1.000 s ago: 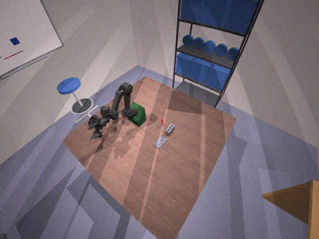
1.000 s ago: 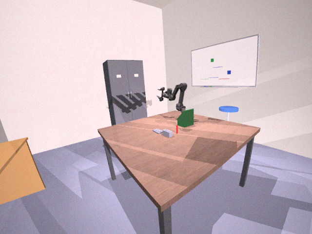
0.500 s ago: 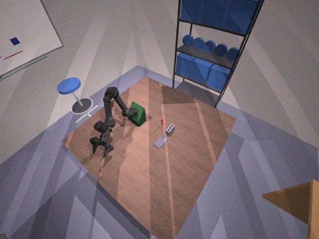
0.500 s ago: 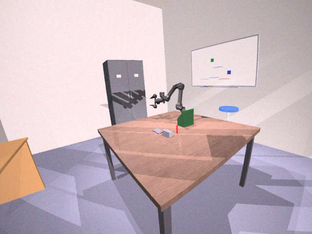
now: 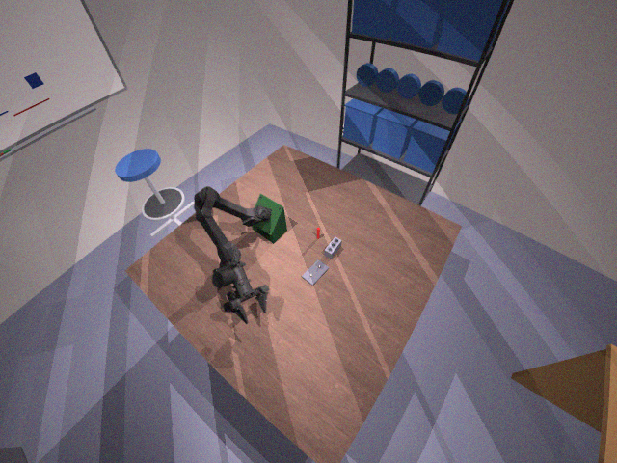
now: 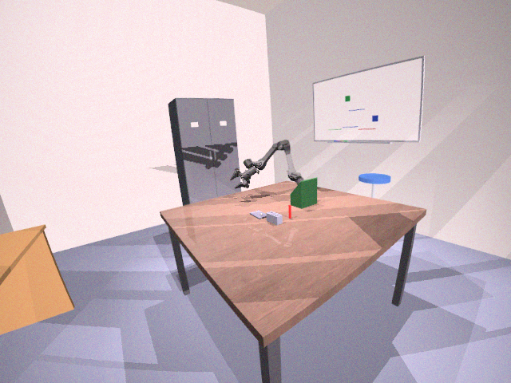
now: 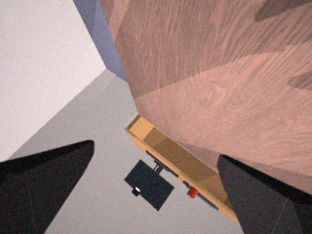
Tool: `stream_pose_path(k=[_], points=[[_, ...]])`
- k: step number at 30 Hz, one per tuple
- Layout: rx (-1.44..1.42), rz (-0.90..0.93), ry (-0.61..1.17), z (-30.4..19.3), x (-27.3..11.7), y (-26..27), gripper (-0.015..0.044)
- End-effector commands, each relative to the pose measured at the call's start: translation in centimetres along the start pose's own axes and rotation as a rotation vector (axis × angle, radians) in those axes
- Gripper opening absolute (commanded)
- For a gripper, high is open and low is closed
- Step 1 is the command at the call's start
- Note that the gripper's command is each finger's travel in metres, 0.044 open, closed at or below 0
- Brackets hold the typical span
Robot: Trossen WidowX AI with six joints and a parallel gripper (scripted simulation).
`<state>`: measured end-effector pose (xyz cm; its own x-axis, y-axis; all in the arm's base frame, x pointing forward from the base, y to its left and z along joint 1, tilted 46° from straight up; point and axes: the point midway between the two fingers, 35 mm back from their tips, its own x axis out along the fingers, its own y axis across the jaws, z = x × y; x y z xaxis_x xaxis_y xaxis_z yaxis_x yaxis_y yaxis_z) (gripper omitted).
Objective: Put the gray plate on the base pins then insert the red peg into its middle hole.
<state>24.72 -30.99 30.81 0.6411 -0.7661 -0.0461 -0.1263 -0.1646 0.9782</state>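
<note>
The gray base [image 5: 315, 277] [image 6: 255, 214] lies flat on the table, its two short pins pointing up. The gray plate [image 5: 334, 249] [image 6: 274, 219], a thick block with three holes, lies on the table just beside the base, not on the pins. The red peg [image 5: 318, 232] [image 6: 289, 211] stands upright on the table near the plate, apart from it. My gripper [image 5: 254, 316] [image 6: 234, 183] [image 7: 156, 153] is open and empty. It hangs above the table, well away from all three parts. The wrist view shows none of them.
A green block [image 5: 271, 227] [image 6: 304, 193] with a sloped side stands on the wooden table [image 5: 348, 323] [image 6: 288, 267] [image 7: 210, 93] beside the arm's base. Beyond the table are a blue stool [image 5: 138, 165] [image 6: 374, 178] and a shelf rack. An orange-brown cabinet shows in the wrist view.
</note>
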Motion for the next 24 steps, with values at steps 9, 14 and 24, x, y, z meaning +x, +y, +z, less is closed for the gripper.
stream_pose_path(k=[9,14,24], points=[[-0.05,-0.446,0.043,-8.6,3.5,-12.2,0.044],[-0.105,-0.596,0.042,-11.3,3.1,-16.8,0.044],[-0.373,-0.956,0.009,-17.1,-1.9,-28.4,0.044]])
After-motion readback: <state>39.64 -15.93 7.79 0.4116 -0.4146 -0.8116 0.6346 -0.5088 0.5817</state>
